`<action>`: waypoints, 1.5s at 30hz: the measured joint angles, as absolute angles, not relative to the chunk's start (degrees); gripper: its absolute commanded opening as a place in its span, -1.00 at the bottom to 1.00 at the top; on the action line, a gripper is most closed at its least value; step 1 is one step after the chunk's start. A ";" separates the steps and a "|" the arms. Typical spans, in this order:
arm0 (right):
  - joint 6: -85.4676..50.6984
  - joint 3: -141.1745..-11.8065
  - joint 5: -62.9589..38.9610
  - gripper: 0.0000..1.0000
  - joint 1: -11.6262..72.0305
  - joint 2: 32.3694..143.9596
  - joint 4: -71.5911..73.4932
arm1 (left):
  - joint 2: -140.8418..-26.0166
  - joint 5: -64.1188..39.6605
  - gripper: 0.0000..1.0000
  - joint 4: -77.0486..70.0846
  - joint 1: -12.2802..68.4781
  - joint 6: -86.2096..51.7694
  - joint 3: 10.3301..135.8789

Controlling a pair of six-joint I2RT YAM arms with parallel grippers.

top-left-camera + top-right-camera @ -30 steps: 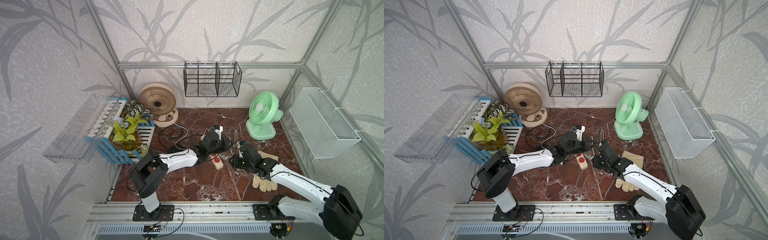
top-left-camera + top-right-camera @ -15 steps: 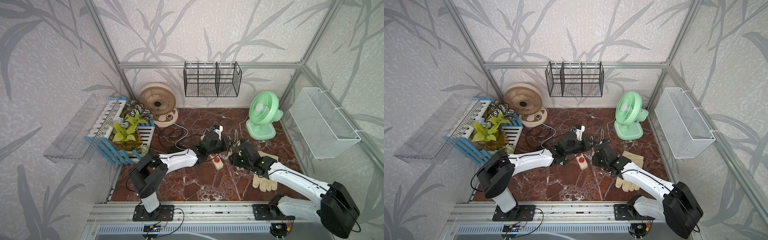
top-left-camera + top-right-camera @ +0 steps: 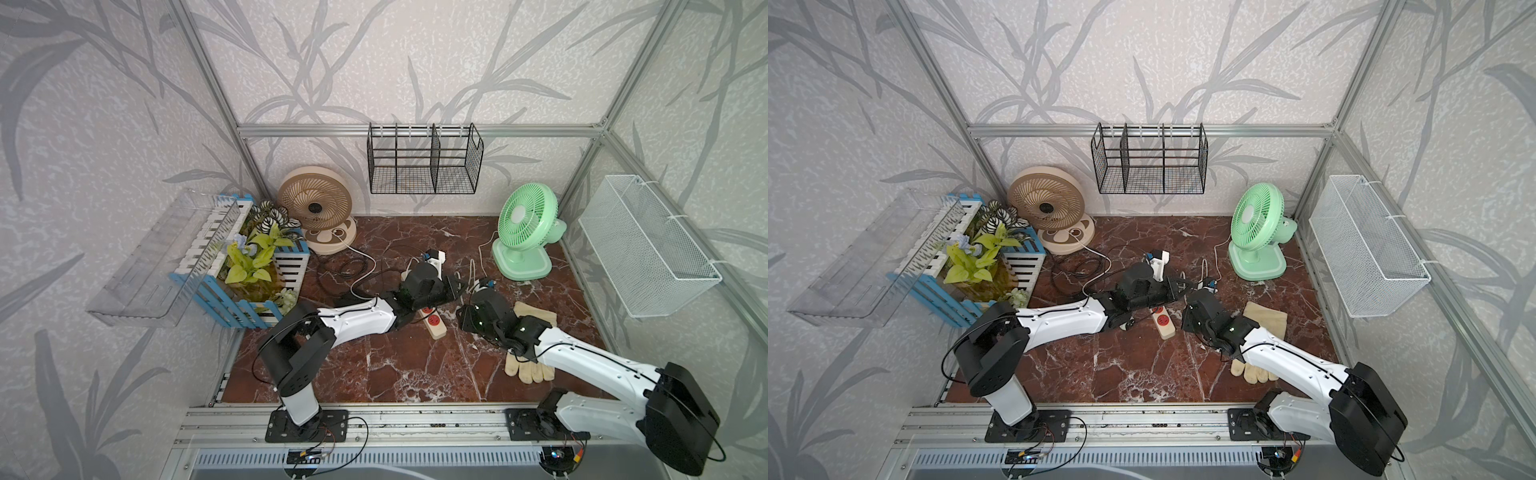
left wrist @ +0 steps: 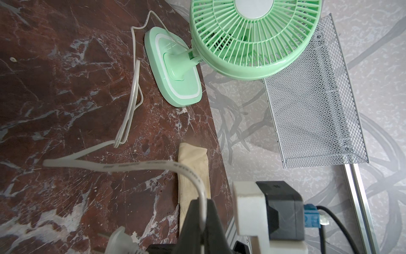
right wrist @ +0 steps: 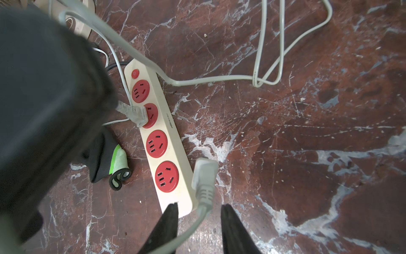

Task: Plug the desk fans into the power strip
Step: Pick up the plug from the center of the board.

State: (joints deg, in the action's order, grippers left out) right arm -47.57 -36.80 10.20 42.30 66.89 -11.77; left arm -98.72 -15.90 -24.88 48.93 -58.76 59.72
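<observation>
Green fan [image 3: 525,232] and beige fan [image 3: 316,203] are standing; one four-socket power strip [image 5: 173,140] is lying with one plug in it. Left claw [image 4: 202,201] is pinching a white cord [image 4: 131,166]; right claw [image 5: 200,205] is gaping astride the same cord [image 5: 186,231].

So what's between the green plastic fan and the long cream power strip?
A looped white cord on the marble, pinched by the left fingers. Both top views and the left wrist view show it.
</observation>
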 measured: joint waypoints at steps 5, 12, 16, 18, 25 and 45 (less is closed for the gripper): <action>-48.07 -36.80 13.52 -0.23 43.66 66.70 -11.77 | -98.72 -15.64 -1.00 -24.64 48.93 -58.78 59.72; -48.45 -36.77 16.21 -0.23 43.94 66.76 -11.73 | -98.72 -15.51 -1.00 -24.47 48.93 -59.29 59.72; -48.45 -36.73 17.61 -0.24 43.94 67.46 -10.96 | -98.72 -15.49 -1.00 -24.47 48.93 -59.81 59.72; -48.49 -36.53 18.24 -0.24 43.94 67.61 -10.37 | -98.72 -15.46 -1.00 -24.47 48.93 -60.07 59.72; -48.14 -35.53 21.12 0.12 43.94 67.66 -9.21 | -98.72 -14.96 -1.00 -24.05 48.90 -60.18 59.81; -44.97 -28.08 18.31 0.98 43.92 54.22 -4.56 | -98.72 -12.73 -1.00 -11.20 47.55 -65.95 65.12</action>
